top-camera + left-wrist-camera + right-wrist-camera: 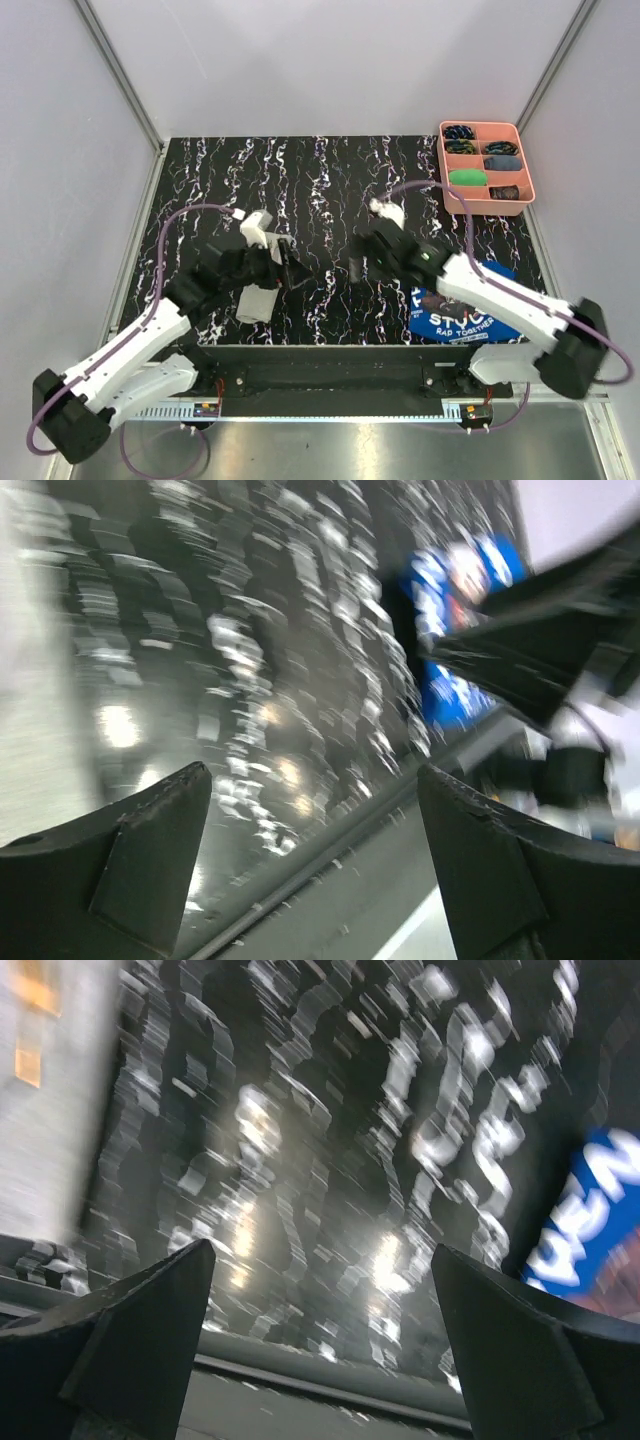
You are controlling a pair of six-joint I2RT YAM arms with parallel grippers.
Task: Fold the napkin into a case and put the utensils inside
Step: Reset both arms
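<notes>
Black marbled worktop (320,180) runs open to its back edge beyond the left end effector (287,265) and right end effector (358,262), both spread wide and holding nothing, while the overhead view shows the folded napkin (257,303) near the front edge beside the left wrist and the pink tray (487,196) in the far right corner, with the blue cloth (450,318) beneath the right arm.

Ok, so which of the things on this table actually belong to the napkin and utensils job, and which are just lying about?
Part of the job:
- light grey napkin, a narrow shape at the near left
- left gripper and right gripper, both open and empty
- knife and fork: not clearly visible

Just lying about:
- blue printed cloth
- pink tray of small items, far right
</notes>
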